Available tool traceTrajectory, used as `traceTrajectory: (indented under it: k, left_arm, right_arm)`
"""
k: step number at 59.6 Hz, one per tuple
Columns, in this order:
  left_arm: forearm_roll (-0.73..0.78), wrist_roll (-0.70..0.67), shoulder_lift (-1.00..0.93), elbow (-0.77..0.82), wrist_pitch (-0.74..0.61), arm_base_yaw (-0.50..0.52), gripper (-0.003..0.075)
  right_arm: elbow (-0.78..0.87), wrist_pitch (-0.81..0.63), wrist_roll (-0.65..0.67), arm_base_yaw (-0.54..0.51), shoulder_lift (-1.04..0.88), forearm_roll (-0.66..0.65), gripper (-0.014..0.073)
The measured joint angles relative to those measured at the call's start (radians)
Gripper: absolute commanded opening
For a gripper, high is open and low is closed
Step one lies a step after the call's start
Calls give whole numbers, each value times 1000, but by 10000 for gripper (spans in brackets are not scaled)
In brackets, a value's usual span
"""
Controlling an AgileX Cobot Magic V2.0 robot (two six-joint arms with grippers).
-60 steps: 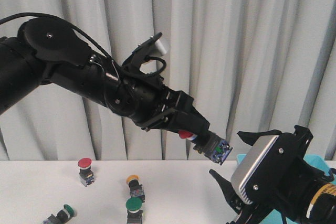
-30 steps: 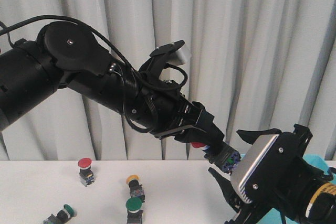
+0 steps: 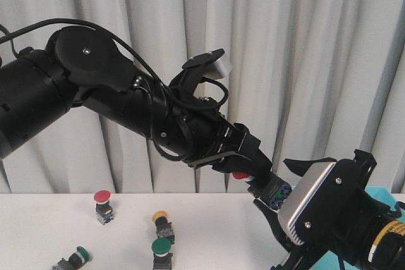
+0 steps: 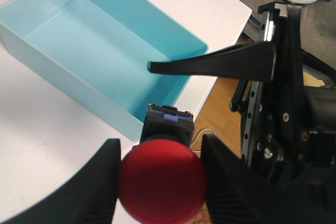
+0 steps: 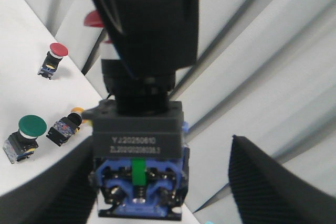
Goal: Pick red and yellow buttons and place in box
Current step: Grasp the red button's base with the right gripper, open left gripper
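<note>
My left gripper [image 3: 243, 172] is shut on the cap of a red button [image 3: 271, 193] and holds it in the air, switch body pointing away. In the left wrist view the red cap [image 4: 161, 182] fills the space between the fingers [image 4: 89, 184], above the near corner of the turquoise box [image 4: 105, 51]. My right gripper [image 3: 271, 183] is open, its jaws either side of the button's black and blue body [image 5: 137, 166]. One finger [image 5: 52, 187] is next to the body, the other [image 5: 278, 182] stands apart. The box edge [image 3: 393, 195] shows behind the right arm.
On the white table at the left stand a red button [image 3: 102, 205], a yellow button [image 3: 162, 222] and two green buttons [image 3: 162, 251] [image 3: 73, 258]. A grey curtain hangs behind. The table edge and floor lie beyond the box [image 4: 226, 124].
My left arm has carried the red button right and down until its body sits between the right gripper's open jaws. The right gripper has stayed in place.
</note>
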Motion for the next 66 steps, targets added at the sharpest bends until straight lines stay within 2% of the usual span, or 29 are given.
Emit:
traceTrajectory:
  k: [8, 18, 30, 36, 43, 52, 56, 60, 66]
  left_arm:
    - [4, -3, 0, 0, -6, -9, 41]
    - [13, -8, 2, 0, -9, -10, 43]
    - [12, -10, 2, 0, -11, -10, 48]
    - [10, -13, 2, 0, -19, -10, 88]
    - [9, -13, 2, 0, -23, -10, 182]
    - [8, -13, 2, 0, -27, -10, 360]
    - [7, -13, 2, 0, -27, -10, 465]
    - [6, -13, 2, 0, -28, -11, 524]
    - [3, -13, 2, 0, -31, -12, 568]
  right_arm:
    - [0, 0, 0, 0, 8, 0, 150]
    - [0, -8, 4, 0, 19, 0, -15]
    - [0, -20, 4, 0, 19, 0, -8]
    - [0, -27, 4, 0, 19, 0, -7]
    - [0, -27, 4, 0, 19, 0, -6]
    - [0, -33, 7, 0, 23, 0, -4]
    - [0, -34, 7, 0, 23, 0, -4]
    - [0, -34, 7, 0, 23, 0, -4]
    - [0, -34, 7, 0, 23, 0, -1]
